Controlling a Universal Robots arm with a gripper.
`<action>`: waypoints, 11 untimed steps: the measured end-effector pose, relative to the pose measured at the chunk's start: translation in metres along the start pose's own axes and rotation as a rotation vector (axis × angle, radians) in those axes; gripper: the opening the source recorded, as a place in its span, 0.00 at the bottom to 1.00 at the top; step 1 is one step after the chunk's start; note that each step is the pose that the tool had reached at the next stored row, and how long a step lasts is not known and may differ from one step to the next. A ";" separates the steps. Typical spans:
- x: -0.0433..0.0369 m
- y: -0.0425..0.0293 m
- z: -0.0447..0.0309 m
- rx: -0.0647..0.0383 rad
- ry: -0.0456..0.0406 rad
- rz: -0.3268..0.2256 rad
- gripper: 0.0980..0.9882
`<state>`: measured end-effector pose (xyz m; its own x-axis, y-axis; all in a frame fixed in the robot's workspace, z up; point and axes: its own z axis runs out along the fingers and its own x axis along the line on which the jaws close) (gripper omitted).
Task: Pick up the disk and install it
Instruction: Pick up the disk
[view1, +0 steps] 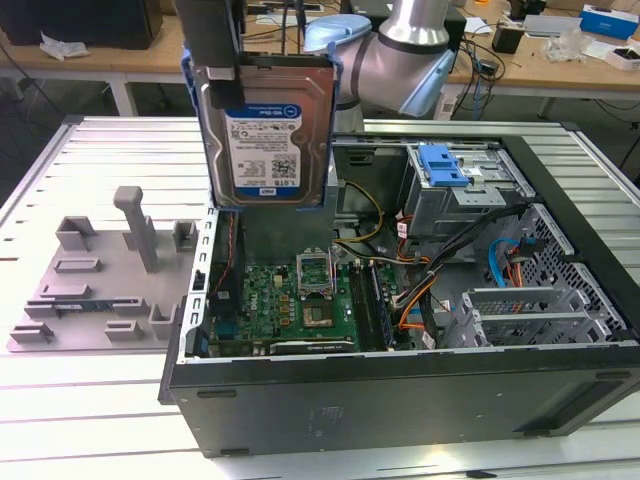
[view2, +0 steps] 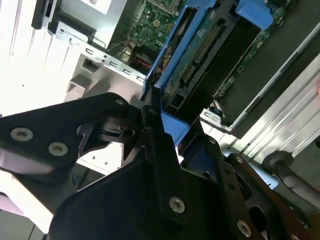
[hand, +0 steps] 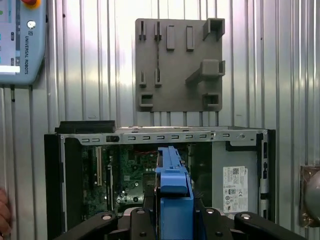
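Note:
The disk (view1: 262, 140), a silver hard drive with a white-and-blue label in a bright blue carrier, hangs upright in the air above the open computer case (view1: 400, 390). It sits over the case's side toward the exterior view's left, above the motherboard (view1: 290, 300). My gripper (view1: 240, 55) is shut on the disk's upper edge. In the second wrist view the fingers (view2: 156, 130) clamp the blue carrier (view2: 167, 70), with the drive's dark connector side showing. In the first wrist view the disk (hand: 172, 175) appears edge-on above the case interior.
A drive cage with a blue latch (view1: 445, 165) sits at the case's far side. Cables (view1: 420, 290) run across the interior. The grey power supply (hand: 235, 185) fills one case corner. A grey fixture plate (view1: 100, 280) lies on the slatted metal table (view1: 110, 420). A teach pendant (hand: 20, 40) rests nearby.

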<state>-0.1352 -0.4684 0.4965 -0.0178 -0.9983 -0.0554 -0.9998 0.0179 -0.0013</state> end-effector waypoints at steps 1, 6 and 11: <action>0.0013 -0.0031 0.0000 -0.001 0.0017 0.000 0.30; 0.0081 -0.0313 0.0009 -0.004 0.0076 0.000 0.30; 0.0137 -0.0623 0.0027 -0.005 0.0116 0.000 0.30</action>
<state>-0.0732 -0.4831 0.4931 -0.0181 -0.9989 -0.0438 -0.9998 0.0180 0.0038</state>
